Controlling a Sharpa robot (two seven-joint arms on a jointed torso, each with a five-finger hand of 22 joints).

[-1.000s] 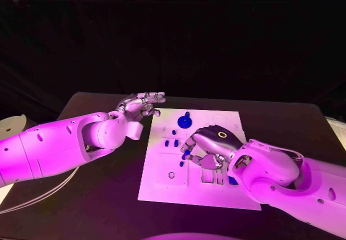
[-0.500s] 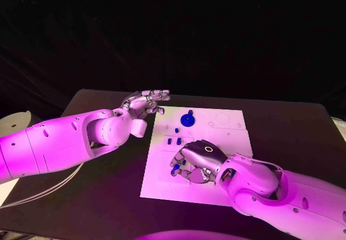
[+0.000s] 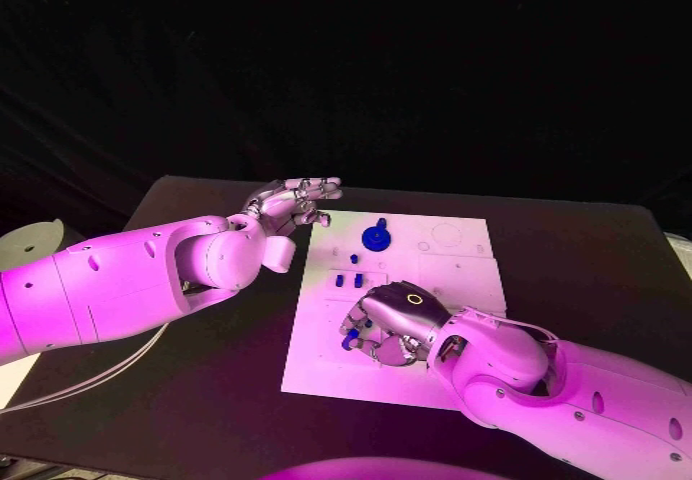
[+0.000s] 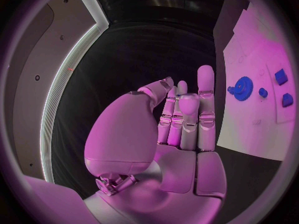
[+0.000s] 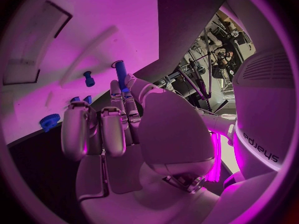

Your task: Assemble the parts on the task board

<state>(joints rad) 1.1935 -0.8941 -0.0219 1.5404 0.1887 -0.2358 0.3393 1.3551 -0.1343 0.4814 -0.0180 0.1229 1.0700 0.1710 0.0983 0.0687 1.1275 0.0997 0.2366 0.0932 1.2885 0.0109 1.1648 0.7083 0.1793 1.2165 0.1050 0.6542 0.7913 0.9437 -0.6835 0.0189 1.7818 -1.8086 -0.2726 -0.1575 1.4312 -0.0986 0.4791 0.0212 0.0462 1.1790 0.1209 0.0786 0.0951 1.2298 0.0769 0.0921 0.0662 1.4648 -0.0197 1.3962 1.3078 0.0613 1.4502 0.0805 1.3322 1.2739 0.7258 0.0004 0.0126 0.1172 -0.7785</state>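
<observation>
While the white board [image 3: 433, 300] lies in the middle of your black table [image 3: 577, 260], your right hand [image 3: 387, 322] is over its near left part, fingers curled around a blue peg [image 5: 121, 73] pinched at the fingertips. A blue gear [image 3: 376, 237] sits at the board's far side, with small blue pieces [image 3: 346, 281] between it and the hand. Your left hand [image 3: 293, 205] hovers beside the board's far left corner, holding nothing, fingers loosely apart.

One task board [image 3: 433, 380], two hands, at least six blue parts [image 3: 375, 238]
</observation>
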